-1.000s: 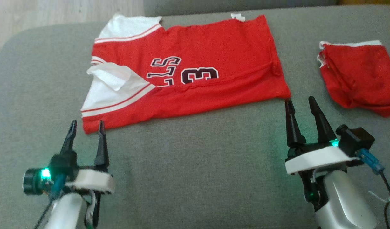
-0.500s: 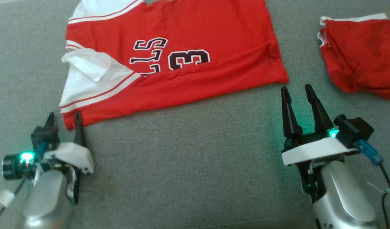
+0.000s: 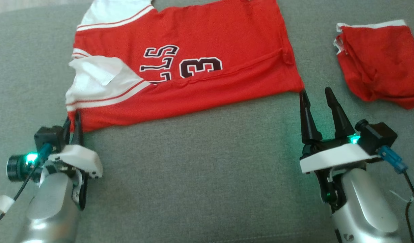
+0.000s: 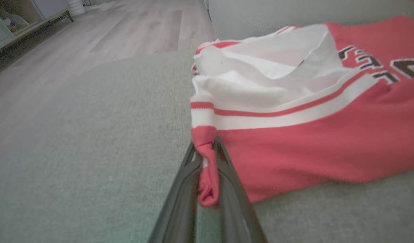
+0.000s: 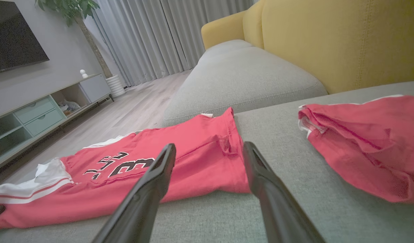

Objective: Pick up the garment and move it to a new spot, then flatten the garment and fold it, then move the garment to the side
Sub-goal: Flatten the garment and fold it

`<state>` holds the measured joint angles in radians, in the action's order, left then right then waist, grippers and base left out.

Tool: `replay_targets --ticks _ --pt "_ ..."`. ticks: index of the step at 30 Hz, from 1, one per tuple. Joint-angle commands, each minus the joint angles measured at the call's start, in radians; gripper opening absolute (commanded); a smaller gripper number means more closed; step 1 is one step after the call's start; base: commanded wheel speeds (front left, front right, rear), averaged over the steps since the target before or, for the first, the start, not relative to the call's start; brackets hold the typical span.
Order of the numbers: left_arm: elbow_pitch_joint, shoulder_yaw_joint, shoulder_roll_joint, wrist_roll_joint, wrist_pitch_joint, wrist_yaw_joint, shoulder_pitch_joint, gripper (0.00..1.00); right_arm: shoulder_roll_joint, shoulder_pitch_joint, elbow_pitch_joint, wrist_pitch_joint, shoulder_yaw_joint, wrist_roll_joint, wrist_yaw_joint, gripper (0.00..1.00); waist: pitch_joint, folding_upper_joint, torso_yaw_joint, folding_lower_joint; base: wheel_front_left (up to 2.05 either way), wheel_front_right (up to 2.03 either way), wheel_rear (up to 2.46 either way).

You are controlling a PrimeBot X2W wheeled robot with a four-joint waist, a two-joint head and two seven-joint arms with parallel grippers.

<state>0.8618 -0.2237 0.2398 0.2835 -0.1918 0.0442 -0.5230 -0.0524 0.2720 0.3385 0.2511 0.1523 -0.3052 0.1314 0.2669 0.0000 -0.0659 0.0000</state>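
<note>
One corner down: left gripper (image 3: 73,118) is now pinching the jersey (image 3: 227,44); right gripper (image 3: 314,91) is still gaping, so folding's waiting.

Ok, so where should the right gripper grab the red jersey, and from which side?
Probably the near right corner of the jersey: it lies flat on the cushion just ahead of the open right gripper. Come in low from the near side, sliding one finger under the edge, matching the left gripper, shut on the near left corner.

Red jersey (image 3: 227,40), white sleeve (image 3: 102,91) with red stripes, dark white-edged numerals (image 3: 200,66); red second garment (image 3: 379,64) right of jersey; grey cushion (image 3: 193,168); yellow backrest (image 5: 328,40).
</note>
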Motion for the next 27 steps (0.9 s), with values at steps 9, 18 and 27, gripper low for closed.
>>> replay_targets --ticks 9,18,27 --pt "-0.229 0.036 0.012 -0.009 -0.067 0.018 -0.002 0.00 0.002 0.110 0.058 -0.042 -0.026 0.053 -0.001 1.00 -0.022 0.0000 0.034 0.0000 0.00 0.00 0.00" --pt "-0.272 -0.005 -0.005 -0.020 -0.066 0.005 -0.005 0.00 0.002 0.288 0.312 -0.223 -0.139 0.148 -0.001 1.00 0.021 0.0000 0.088 0.0000 0.00 0.00 0.00" --pt "-0.286 -0.030 -0.014 -0.025 -0.067 0.000 -0.019 0.00 0.002 0.368 0.538 -0.276 -0.179 0.309 -0.001 1.00 0.043 0.0000 0.121 0.0000 0.00 0.00 0.00"
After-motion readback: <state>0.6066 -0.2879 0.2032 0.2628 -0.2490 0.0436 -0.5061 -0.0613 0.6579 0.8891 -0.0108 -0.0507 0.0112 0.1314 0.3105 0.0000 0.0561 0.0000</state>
